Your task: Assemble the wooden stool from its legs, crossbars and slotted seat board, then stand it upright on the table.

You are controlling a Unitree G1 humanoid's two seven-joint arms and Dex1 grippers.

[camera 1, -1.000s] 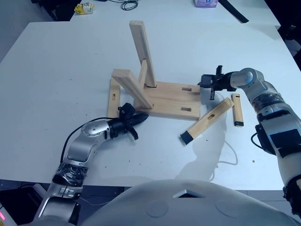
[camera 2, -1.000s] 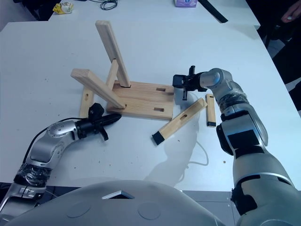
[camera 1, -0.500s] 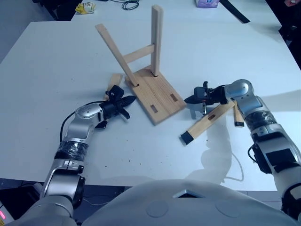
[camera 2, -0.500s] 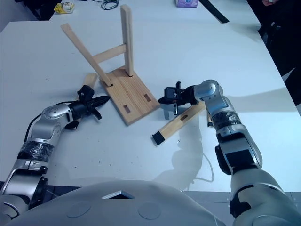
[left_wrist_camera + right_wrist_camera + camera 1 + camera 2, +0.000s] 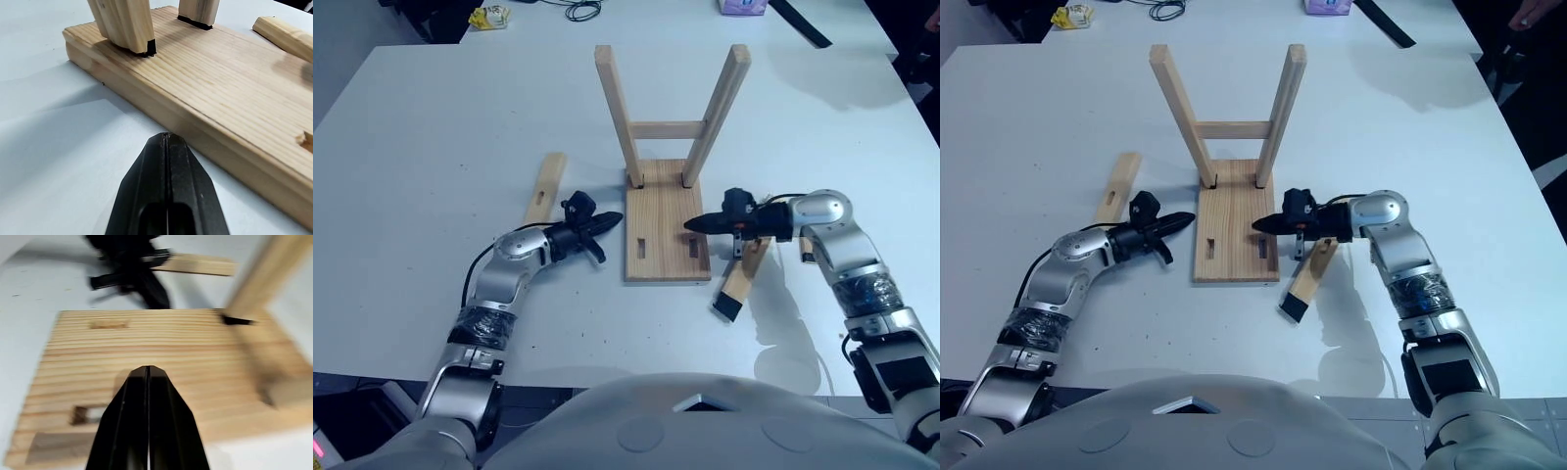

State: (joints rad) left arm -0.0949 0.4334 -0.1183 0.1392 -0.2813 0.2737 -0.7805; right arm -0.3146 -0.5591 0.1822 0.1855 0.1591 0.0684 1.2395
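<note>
The slotted seat board (image 5: 667,211) lies flat at the table's middle. Two legs (image 5: 618,108) (image 5: 719,110) stand in its far slots, joined by a crossbar (image 5: 670,129). Its two near slots (image 5: 641,248) are bare. My left gripper (image 5: 614,219) is shut and holds nothing, its tip just off the board's left edge (image 5: 166,138). My right gripper (image 5: 690,225) is shut and holds nothing, its tip over the board's right side (image 5: 148,370). One loose leg (image 5: 545,186) lies left of the board. Another loose leg (image 5: 741,282) lies to the right, under my right gripper.
At the table's far edge sit a yellow item (image 5: 490,15), a coiled cable (image 5: 582,9), a purple box (image 5: 742,6) and a black strap (image 5: 799,22). Bare white tabletop lies in front of the board and at both sides.
The board with its two legs has swung round to sit square, legs at the far end. The right loose leg has shifted nearer. Both shut grippers now flank the board.
</note>
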